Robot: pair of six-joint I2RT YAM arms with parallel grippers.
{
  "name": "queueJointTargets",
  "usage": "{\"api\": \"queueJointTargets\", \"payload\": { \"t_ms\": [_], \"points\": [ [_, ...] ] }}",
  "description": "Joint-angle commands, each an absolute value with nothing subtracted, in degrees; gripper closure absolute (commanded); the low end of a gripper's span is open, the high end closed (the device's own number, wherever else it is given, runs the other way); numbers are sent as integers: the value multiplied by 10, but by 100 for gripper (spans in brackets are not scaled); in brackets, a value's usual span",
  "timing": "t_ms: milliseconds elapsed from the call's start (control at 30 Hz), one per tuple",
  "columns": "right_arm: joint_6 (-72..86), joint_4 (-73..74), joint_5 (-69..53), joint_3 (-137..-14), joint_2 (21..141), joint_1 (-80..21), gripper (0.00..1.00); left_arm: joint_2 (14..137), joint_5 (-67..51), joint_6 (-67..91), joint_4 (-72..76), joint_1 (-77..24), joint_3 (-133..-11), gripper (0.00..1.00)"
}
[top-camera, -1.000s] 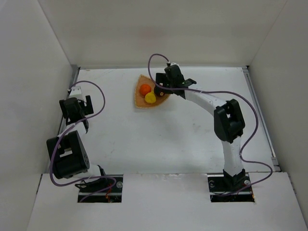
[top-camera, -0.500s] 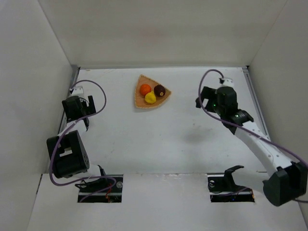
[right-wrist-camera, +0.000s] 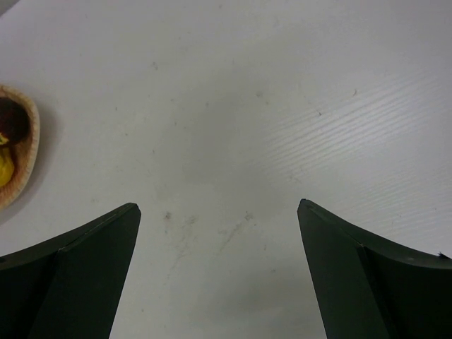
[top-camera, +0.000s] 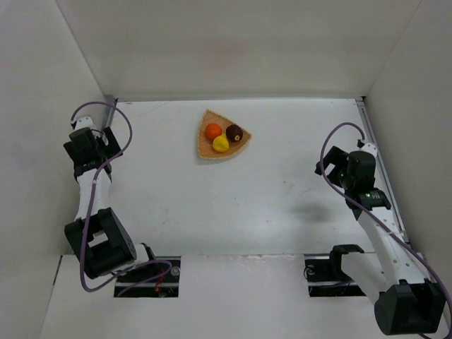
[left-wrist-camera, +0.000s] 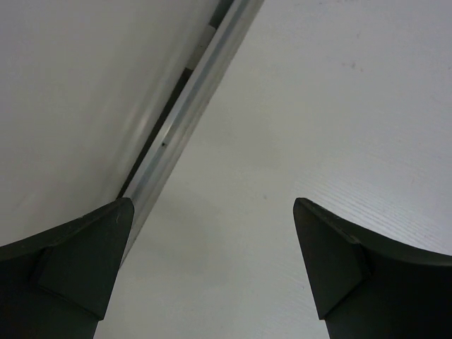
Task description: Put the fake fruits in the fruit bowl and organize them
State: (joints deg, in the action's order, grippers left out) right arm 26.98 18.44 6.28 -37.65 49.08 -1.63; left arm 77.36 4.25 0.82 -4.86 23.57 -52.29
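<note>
The tan wedge-shaped fruit bowl (top-camera: 206, 147) sits at the back middle of the table. In it lie the orange fruit (top-camera: 213, 131), the yellow lemon (top-camera: 221, 143) and the dark maroon fruit (top-camera: 234, 132), close together. The bowl's rim (right-wrist-camera: 30, 152) shows at the left edge of the right wrist view, with the maroon fruit (right-wrist-camera: 10, 121) and a bit of the lemon (right-wrist-camera: 3, 171). My right gripper (top-camera: 337, 161) is open and empty, over bare table far right of the bowl (right-wrist-camera: 219, 208). My left gripper (top-camera: 92, 141) is open and empty at the far left (left-wrist-camera: 212, 205).
White walls enclose the table on the left, back and right. A metal rail (left-wrist-camera: 180, 113) runs along the left wall's foot, right under my left gripper. A similar rail (top-camera: 372, 152) edges the right side. Faint scuffs (right-wrist-camera: 233, 233) mark the table below my right gripper.
My right arm has drawn back from the bowl to the right side of the table, leaving the maroon fruit in the bowl. My left gripper has moved up and left toward the wall.
</note>
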Motion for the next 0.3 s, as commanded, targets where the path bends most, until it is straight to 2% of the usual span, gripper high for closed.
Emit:
{"api": "queueJointTargets", "payload": {
  "t_ms": [0, 267],
  "points": [
    [277, 180, 40, -367, 491, -13, 0, 737, 37, 39, -98, 253, -553, 0],
    [261, 174, 28, -354, 488, -3, 0, 685, 33, 37, -122, 247, -550, 0]
  ]
}}
